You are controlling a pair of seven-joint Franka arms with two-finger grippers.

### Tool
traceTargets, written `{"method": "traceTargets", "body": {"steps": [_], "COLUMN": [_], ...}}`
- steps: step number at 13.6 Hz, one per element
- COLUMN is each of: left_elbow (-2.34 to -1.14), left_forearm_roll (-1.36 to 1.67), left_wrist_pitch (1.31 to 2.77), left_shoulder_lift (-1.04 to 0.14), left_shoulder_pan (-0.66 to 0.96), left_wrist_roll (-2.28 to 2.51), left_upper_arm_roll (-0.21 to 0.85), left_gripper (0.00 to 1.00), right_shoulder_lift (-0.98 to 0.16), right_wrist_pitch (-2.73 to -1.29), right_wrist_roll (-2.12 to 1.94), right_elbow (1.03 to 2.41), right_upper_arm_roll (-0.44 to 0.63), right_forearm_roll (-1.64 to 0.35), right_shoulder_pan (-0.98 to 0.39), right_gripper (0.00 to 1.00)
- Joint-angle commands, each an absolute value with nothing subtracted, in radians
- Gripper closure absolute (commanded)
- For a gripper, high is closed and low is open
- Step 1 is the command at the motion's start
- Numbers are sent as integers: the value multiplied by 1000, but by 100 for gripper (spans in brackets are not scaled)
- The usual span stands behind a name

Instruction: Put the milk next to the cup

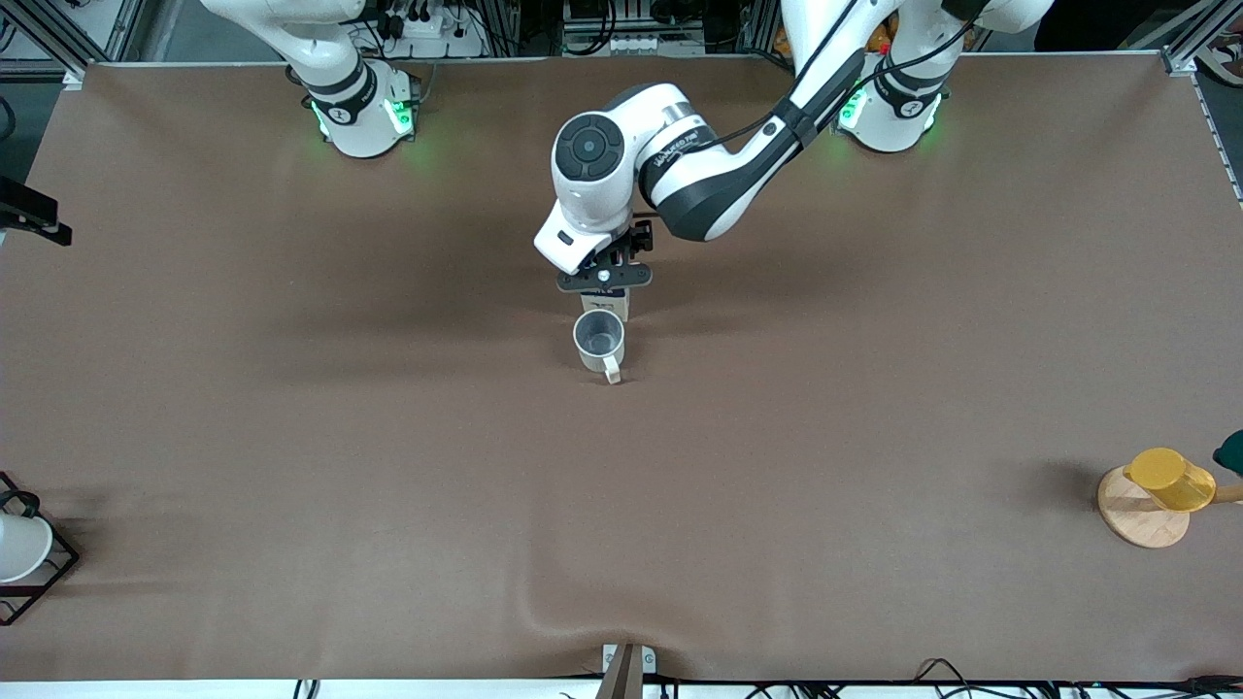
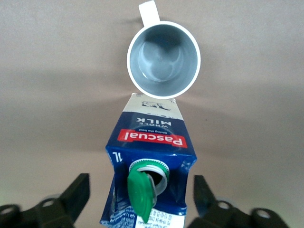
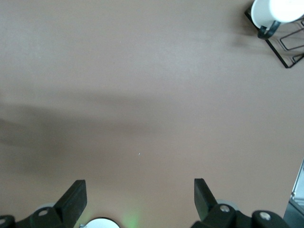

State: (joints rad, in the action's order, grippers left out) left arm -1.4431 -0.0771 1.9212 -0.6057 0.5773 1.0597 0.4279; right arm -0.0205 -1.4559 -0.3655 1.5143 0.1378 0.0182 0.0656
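In the front view we see the left hand (image 1: 604, 277) at the centre of the frame, directly over the milk (image 1: 616, 308), which stands on the brown worktop (image 1: 291, 437) touching or just beside the cup (image 1: 599, 342), on the side farther from the camera. A yellow cup (image 1: 1170, 479) sits on a wooden disc (image 1: 1142, 512) at the lower right edge; a white cup (image 1: 19, 546) in a wire rack (image 1: 53, 573) sits at the lower left.

In the left wrist view the left hand's fingers (image 2: 76, 194) stand wide, clear of the carton on both sides.

In the right wrist view the right hand (image 3: 137, 199) waits, fingers spread wide over bare worktop.
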Motion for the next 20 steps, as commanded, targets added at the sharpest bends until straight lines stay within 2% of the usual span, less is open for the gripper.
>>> {"method": "traceTargets", "body": {"steps": [1,6,12,16,20], "left_elbow": [-1425,-1425,-1428,-1430,-1433], "left_forearm_roll": [-106,-101,-110,-110,-107], "left_wrist_pitch": [1913,1836,1731,1675,1619], "left_shoulder_lift": [-571,-411,-218,-144,-121], "left_shoulder_pan": [574,459,168,-24,-138], "left_wrist_roll": [1068,1071,994,765,591], "left_upper_arm_roll": [425,426,426,428,428], "left_gripper": [0,0,0,0,0], "right_shoulder_lift": [-20,-18,-20,-20,-20], "right_wrist_pitch": [-1495,-1499,-1502,-1502,-1499], "right_wrist_roll": [-396,-104,-83,12,12], "right_elbow": [1506,1506,1502,1497,1497], "right_upper_arm_roll": [126,103,109,106,106], "right_forearm_roll": [-53,46,32,23,21], "right_shoulder_pan": [86,-3,8,5,6], "right_gripper": [0,0,0,0,0]}}
